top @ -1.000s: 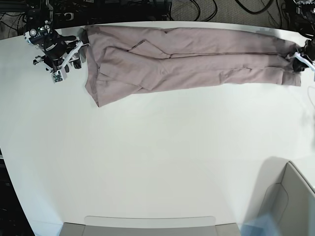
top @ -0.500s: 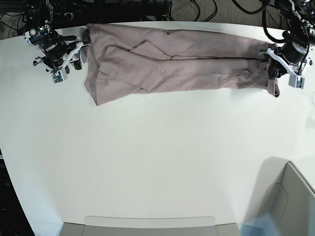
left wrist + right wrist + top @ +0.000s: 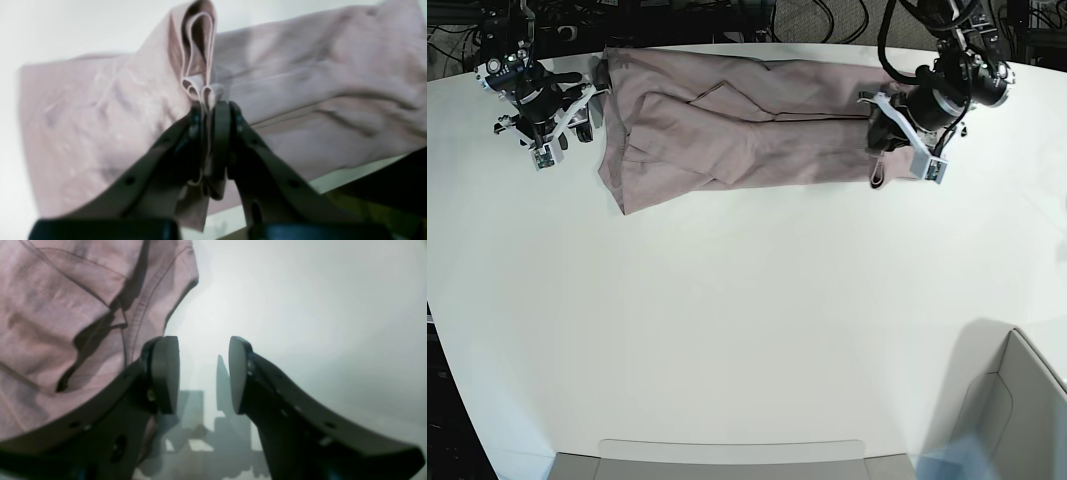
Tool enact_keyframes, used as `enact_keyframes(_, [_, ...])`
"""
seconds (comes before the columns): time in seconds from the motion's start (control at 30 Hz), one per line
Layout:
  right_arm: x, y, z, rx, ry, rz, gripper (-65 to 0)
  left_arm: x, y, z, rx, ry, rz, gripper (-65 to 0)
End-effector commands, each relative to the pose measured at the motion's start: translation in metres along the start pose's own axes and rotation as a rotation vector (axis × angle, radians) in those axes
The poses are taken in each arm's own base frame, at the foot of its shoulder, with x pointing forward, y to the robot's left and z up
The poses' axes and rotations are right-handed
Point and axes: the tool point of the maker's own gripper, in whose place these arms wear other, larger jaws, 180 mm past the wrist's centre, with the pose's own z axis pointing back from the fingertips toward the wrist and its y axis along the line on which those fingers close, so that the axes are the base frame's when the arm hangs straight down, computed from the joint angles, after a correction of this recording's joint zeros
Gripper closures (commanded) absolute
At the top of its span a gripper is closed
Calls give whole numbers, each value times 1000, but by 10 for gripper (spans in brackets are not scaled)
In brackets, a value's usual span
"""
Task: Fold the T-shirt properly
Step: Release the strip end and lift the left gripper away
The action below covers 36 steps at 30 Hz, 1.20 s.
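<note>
two pincers work at opposite ends of one dusty-pink, wrinkled cotton t-shirt (image 3: 747,120), which lies as a long folded band along the far edge of the white table (image 3: 727,320).

the left gripper (image 3: 213,110) is clamped narrow on the t-shirt's end: in the left wrist view a bunched loop of doubled pink fabric stands up out of its dark fingers (image 3: 222,133), pinched between them, with the rest of the shirt spreading away behind. in the base view this gripper (image 3: 879,150) sits over the t-shirt's end on that view's right, with a small flap of cloth hanging at its tips.

the right gripper (image 3: 203,376) stands wide, its two dark pads (image 3: 165,373) apart with only bare table between them. the t-shirt's seamed edge (image 3: 83,316) lies just beside the outer side of one pad, not between the two. in the base view this gripper (image 3: 587,105) rests just beside the t-shirt's other end.
</note>
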Motion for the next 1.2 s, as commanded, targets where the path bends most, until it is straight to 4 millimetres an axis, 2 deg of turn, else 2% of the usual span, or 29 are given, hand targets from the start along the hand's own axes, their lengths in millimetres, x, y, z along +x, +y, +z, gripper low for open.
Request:
enact_keyframes(0.0, [11, -3, 4, -7, -37, 11, -249, 11, -6, 1, -11, -42, -15, 0])
enact_keyframes(0.27, [9, -3, 4, -6, -34, 11, -249, 7, -34, -21, -22, -3, -89, 0])
enact_keyframes(0.63, [9, -3, 4, -5, -33, 11, -249, 6, -56, -31, -48, 6, -165, 0])
enact_keyframes(0.77, [9, -3, 4, -5, -33, 11, -249, 8, -60, -30, -69, -7, -163, -133])
enact_keyframes(0.87, [9, -2, 4, -4, -33, 10, -249, 14, -71, -28, -139, -43, -136, -199])
enact_keyframes(1.07, [15, 2, 5, 31, -59, -30, -249, 28, -71, -19, -204, -123, -39, -204])
enact_keyframes(1.17, [21, 13, 8, 106, -94, -106, -249, 29, -59, -14, -181, -138, -8, -204])
